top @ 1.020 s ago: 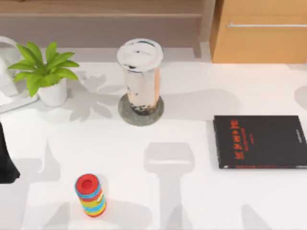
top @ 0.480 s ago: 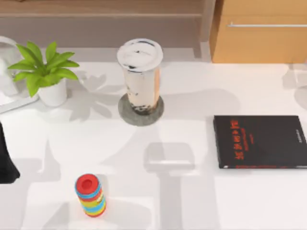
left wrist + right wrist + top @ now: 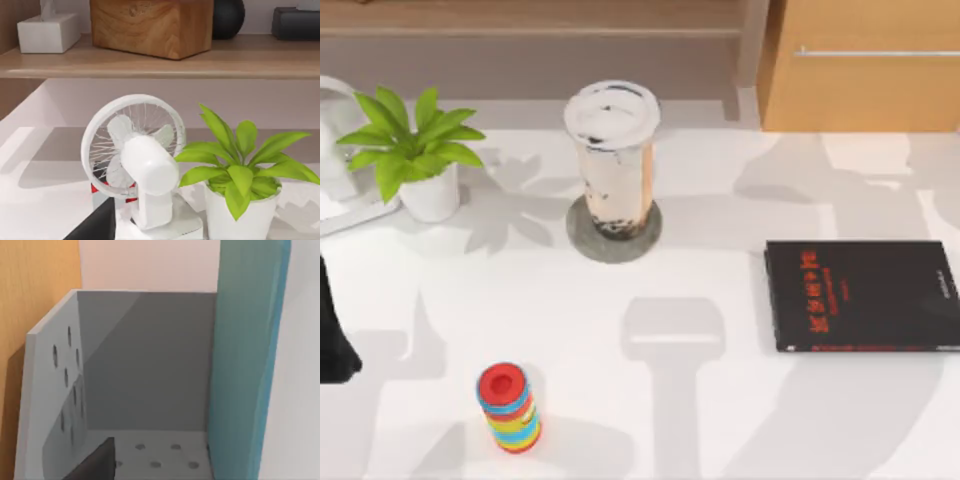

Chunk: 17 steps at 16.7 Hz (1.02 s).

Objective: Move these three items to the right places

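White tabletop [image 3: 720, 400], wood shelf behind. Using coaster [image 3: 613, 232] as landmark: tea cup [image 3: 613, 160] stands upright on it, so that item looks placed; milky brown, white lid. Black book [image 3: 865, 295] lies flat well to coaster's right, nothing on it. Teal book [image 3: 247, 365] upright beside grey perforated bin [image 3: 55, 390] in right wrist view. Left arm [image 3: 335, 335] parked far left of coaster. Can't tell either gripper's grip.

the black book [image 3: 865, 296] runs off the top view's right edge, its red lettering too small to read, and the teal book [image 3: 247, 365] is cropped.
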Available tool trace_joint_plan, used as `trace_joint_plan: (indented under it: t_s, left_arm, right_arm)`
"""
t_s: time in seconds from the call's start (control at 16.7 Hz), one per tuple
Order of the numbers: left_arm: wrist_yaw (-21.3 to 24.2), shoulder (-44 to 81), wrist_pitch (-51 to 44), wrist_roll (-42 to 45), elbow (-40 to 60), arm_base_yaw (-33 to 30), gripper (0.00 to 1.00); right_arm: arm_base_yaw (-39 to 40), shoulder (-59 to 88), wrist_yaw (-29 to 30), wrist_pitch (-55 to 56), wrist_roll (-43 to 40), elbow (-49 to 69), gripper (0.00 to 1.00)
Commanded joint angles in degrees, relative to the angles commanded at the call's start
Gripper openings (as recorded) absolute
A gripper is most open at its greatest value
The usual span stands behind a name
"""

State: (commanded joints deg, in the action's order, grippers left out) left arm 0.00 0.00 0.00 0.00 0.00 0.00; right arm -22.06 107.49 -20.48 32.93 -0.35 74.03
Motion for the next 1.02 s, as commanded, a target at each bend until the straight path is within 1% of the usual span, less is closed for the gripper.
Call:
trace_joint_plan:
  t_s: [0.18, 0.6, 1.02]
  left_arm:
    - [0.0, 0.0, 0.0, 0.0, 0.0, 0.0, 1.0]
    - [0.0, 0.0, 0.0, 0.0, 0.0, 0.0, 1.0]
    - [0.0, 0.0, 0.0, 0.0, 0.0, 0.0, 1.0]
  right_arm:
    - [-1.3, 5.69, -1.2, 1.93, -0.02, 4.27, 1.0]
    - [-1.18, 6.44, -1.22, 2.05, -0.03, 4.77, 1.0]
    - [-0.2, 11.84, -0.01, -0.47, -0.06, 12.87, 1.0]
